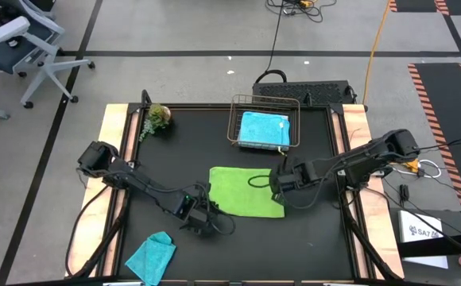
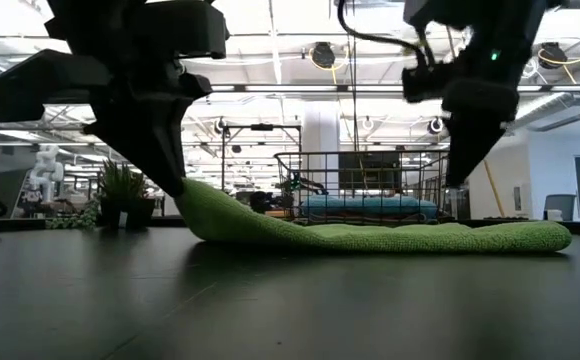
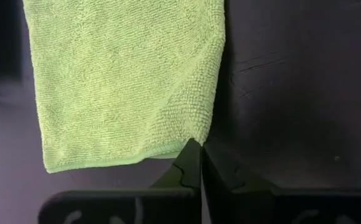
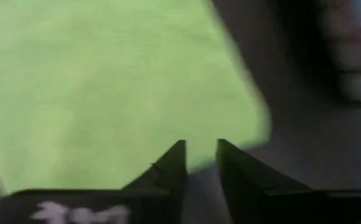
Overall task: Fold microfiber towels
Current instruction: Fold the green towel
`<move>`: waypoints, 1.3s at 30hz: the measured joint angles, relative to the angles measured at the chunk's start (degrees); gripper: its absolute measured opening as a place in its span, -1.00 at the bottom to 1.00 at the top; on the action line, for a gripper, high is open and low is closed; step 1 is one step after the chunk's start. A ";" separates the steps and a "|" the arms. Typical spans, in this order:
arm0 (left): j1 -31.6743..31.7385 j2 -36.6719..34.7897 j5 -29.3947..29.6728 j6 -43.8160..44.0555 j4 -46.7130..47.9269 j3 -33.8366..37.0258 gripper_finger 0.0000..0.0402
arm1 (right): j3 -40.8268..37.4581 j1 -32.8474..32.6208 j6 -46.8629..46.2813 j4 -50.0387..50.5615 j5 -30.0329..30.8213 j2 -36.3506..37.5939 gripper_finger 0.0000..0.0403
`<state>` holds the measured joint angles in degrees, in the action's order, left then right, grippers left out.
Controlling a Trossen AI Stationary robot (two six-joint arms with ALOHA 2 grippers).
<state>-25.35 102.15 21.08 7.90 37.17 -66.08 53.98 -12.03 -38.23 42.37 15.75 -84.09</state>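
Left claw [image 3: 201, 163] on rumpled lime-green towel [image 1: 246, 191]

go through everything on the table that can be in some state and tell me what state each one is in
Green towel: spread on the table, one corner lifted.
Left gripper: shut on the green towel's corner.
Right gripper: open a little, at the towel's edge.
Blue towel: folded, in the wire basket.
Teal towel: crumpled, near the table's front edge.

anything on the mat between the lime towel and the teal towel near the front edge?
Only the left gripper, shut on the lime green towel at its near corner. Between it and the teal towel the high view shows bare black mat.
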 joint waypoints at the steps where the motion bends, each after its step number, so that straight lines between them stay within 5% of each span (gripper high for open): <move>1: 0.09 0.00 -0.03 0.19 0.02 0.00 -1.00 | -1.70 0.42 0.73 -4.47 -2.03 0.00 -0.73; 4: 0.16 0.00 -0.07 0.91 0.47 0.00 -1.00 | -6.12 1.34 1.62 -13.62 -3.83 -0.04 -0.95; 8: 0.20 0.02 -0.09 1.25 0.83 0.01 -1.00 | -8.26 3.25 1.05 -11.66 -1.16 -0.04 -0.99; 19: 0.20 0.02 -0.11 1.29 0.83 0.02 -0.99 | -8.32 6.80 3.90 -11.95 -0.63 0.33 -1.00; 26: 0.20 0.04 -0.11 1.33 0.79 0.02 -0.99 | -15.41 7.50 0.15 -26.55 -0.98 0.33 -1.00; 39: 0.20 0.04 -0.13 -0.10 0.79 0.02 -0.99 | -21.21 7.08 -4.58 -33.59 -0.37 0.48 -1.00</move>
<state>-25.15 102.19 20.95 7.80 37.95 -66.06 32.77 -4.95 -42.80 8.77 15.37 -83.61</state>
